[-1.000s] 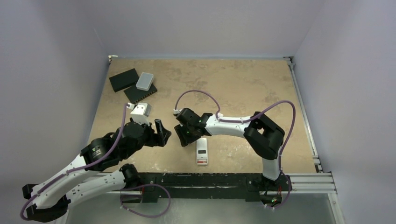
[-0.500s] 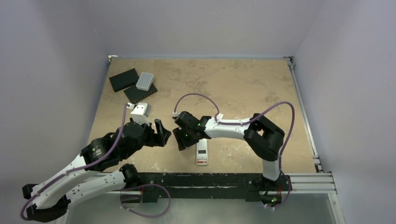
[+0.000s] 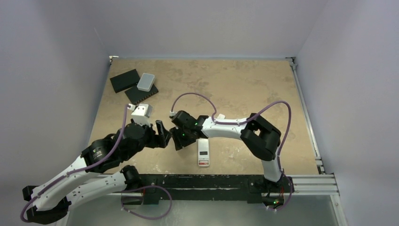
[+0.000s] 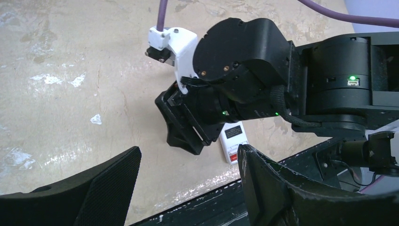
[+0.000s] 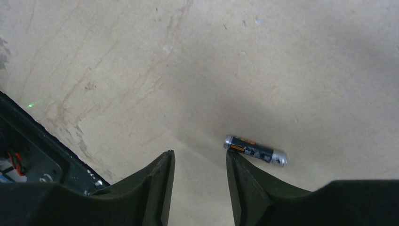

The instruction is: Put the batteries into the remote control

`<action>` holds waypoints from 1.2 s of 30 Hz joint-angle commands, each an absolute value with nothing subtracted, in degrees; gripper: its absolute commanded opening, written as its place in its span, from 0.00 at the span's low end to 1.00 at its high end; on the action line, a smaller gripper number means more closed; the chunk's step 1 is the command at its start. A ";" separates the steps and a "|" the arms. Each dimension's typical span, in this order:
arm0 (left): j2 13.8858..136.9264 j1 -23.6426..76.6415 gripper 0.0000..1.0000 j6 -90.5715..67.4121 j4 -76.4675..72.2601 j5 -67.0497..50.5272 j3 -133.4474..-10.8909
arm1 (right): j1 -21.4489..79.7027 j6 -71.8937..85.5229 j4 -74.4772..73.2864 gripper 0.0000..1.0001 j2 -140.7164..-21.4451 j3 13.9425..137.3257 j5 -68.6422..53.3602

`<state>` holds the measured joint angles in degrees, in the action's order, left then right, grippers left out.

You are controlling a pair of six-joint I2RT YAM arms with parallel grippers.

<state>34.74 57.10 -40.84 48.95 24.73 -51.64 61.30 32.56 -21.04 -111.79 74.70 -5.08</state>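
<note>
One battery (image 5: 256,150) lies just beside the right gripper (image 5: 198,157), newly slid leftward, half-open, empty. Left gripper (image 4: 188,155) waits wide; pickup pending.

dark battery (image 5: 257,151) with orange marks, white-and-red remote (image 3: 203,153), mottled tan table (image 3: 235,84).

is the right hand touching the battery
Cannot tell. In the right wrist view, one finger of the right hand meets the end of the battery, which lies outside the open gap, but the tip may hang just above it.
</note>
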 commanded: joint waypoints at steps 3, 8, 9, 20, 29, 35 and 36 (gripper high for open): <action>34.28 56.96 0.76 -39.91 48.10 25.58 -51.09 | 61.58 32.14 -21.58 0.52 -114.10 80.67 -4.22; 34.18 56.90 0.76 -39.96 48.00 25.57 -51.02 | 61.53 31.14 -23.20 0.52 -113.82 83.22 -3.78; 34.13 56.99 0.76 -39.91 48.03 25.58 -51.02 | 61.52 30.85 -23.53 0.52 -113.44 83.43 -3.78; 34.45 56.97 0.76 -39.99 47.99 25.84 -50.97 | 61.52 20.91 -24.02 0.52 -107.02 80.73 -1.56; 34.02 56.90 0.76 -39.77 47.76 25.22 -50.85 | 60.30 8.17 -25.31 0.54 -106.16 77.80 -0.31; 34.05 56.97 0.76 -39.68 47.63 25.08 -50.73 | 58.61 5.14 -25.84 0.56 -106.37 76.79 -3.16; 34.17 56.93 0.76 -39.64 47.56 24.99 -50.78 | 58.42 4.98 -25.80 0.56 -106.61 76.74 -3.32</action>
<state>34.28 57.10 -40.84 48.95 24.75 -50.98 59.51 8.86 -25.85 -108.20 77.19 -2.35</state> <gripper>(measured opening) 0.759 0.553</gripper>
